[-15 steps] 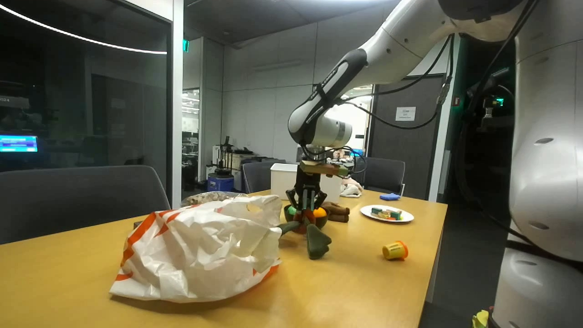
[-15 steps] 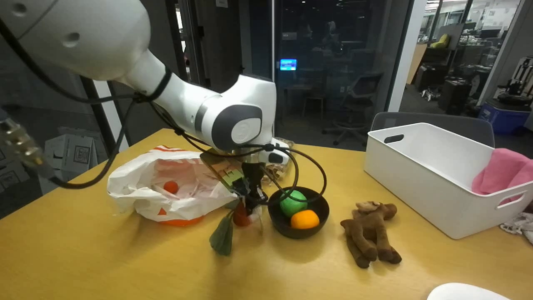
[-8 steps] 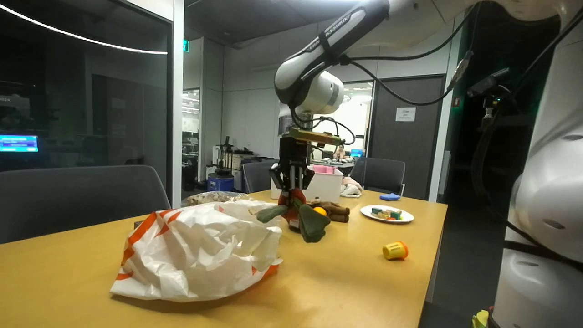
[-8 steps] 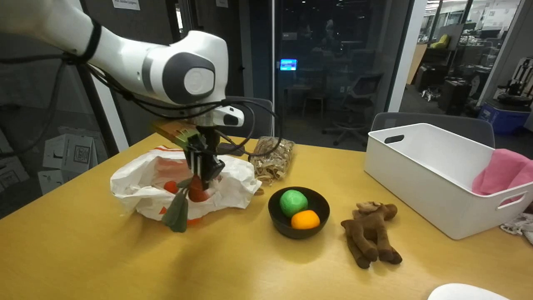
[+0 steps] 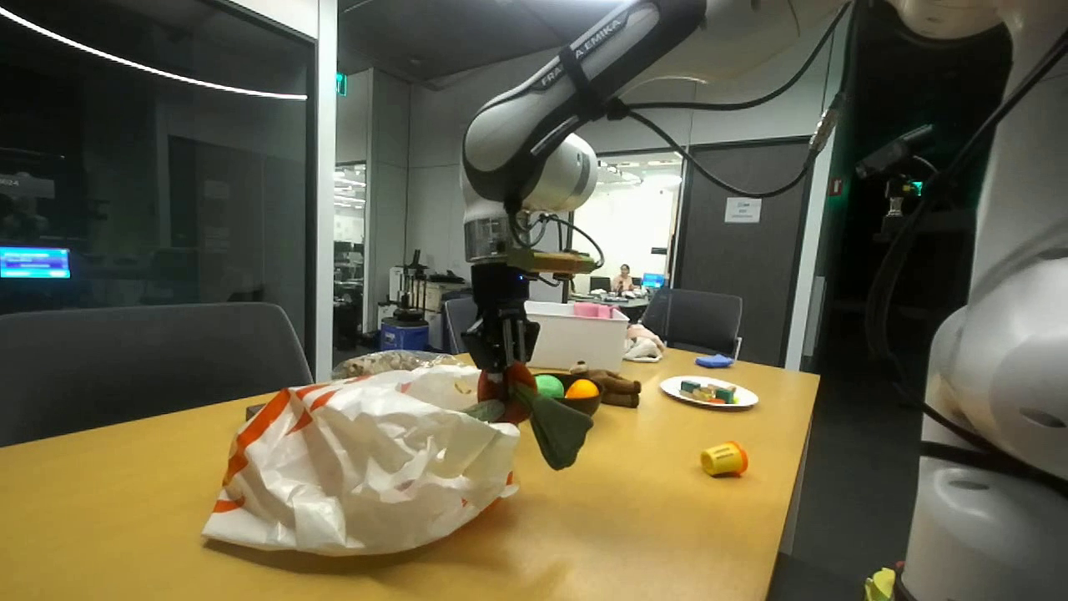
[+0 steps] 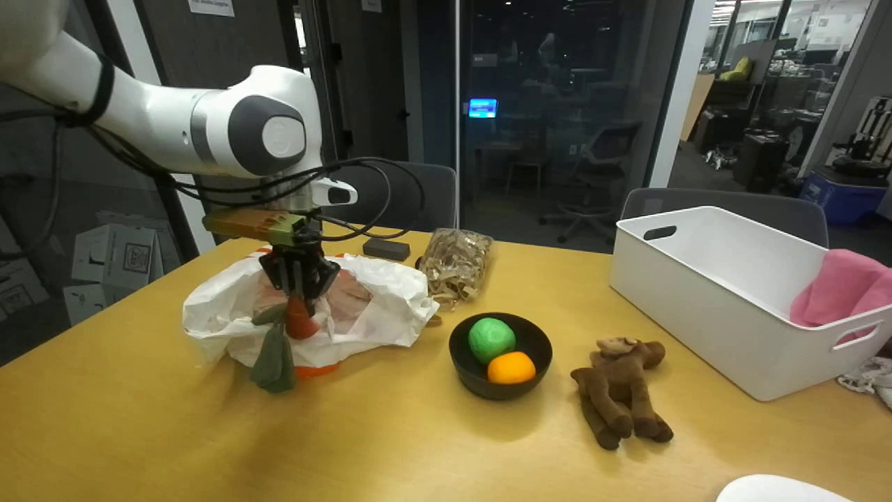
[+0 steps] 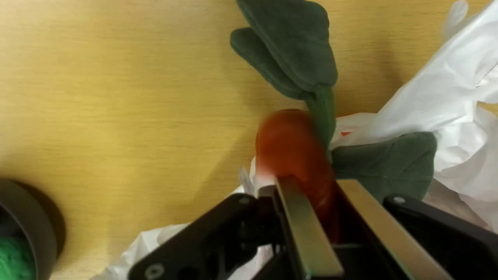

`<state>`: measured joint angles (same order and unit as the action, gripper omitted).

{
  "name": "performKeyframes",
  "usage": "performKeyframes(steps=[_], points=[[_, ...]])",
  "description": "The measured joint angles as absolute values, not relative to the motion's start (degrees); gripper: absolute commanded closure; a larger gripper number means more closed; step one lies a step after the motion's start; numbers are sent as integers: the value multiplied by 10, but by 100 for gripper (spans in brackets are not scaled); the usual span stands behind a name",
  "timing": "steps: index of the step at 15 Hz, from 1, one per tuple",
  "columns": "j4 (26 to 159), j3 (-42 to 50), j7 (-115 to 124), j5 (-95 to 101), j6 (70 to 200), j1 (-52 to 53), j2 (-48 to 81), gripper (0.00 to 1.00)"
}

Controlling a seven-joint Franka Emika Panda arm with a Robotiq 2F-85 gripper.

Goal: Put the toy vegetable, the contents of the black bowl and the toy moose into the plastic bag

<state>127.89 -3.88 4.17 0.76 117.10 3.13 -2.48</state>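
Observation:
My gripper is shut on the toy vegetable, which has a red body and dark green leaves. It holds it at the mouth of the white plastic bag. One leaf hangs outside the bag's near rim; whether it touches the bag I cannot tell. In the wrist view the red body sits between the fingers. The black bowl stands beside the bag, holding a green ball and an orange fruit. The brown toy moose lies beyond the bowl.
A white bin with a pink cloth stands past the moose. A clear bag of shredded paper and a dark block lie behind the bag. A white plate with blocks and a yellow cup are on the table.
My gripper has lifted the toy vegetable from beside the bowl, carried it across to the bag's mouth, then lowered slightly. The bag, bowl and moose have stayed put.

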Motion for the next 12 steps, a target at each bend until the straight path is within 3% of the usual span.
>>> performKeyframes(steps=[12], points=[[1258,-78,-5,152,1266,78,19,92]])
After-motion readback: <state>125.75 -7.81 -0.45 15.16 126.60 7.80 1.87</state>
